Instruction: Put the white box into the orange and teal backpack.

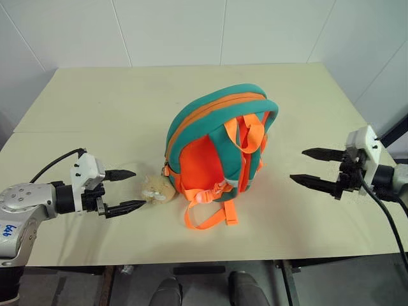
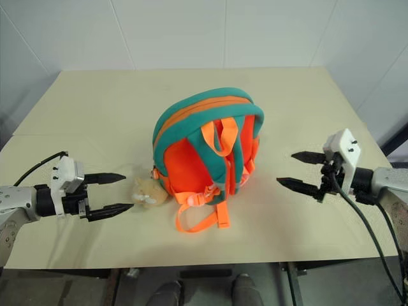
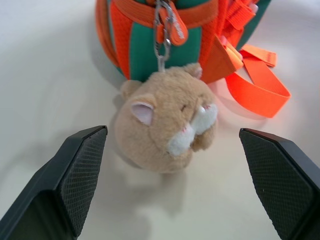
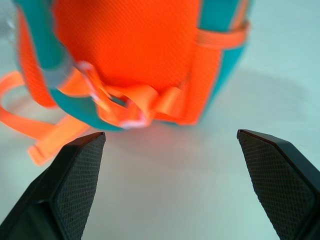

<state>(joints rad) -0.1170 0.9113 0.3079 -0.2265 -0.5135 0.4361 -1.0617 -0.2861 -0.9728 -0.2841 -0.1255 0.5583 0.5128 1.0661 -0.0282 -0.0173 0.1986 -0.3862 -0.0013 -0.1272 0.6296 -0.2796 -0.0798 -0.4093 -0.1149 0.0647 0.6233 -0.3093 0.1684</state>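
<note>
A bare beige table (image 1: 95, 102) stands against a white panelled wall (image 1: 191, 29).

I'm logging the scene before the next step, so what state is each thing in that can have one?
orange and teal backpack: standing upright on the table, no opening showing from this side.
plush animal toy: lying on the table, clipped to the backpack.
left gripper: jaws open, empty, beside the toy.
right gripper: jaws open, empty, apart from the backpack.
</note>
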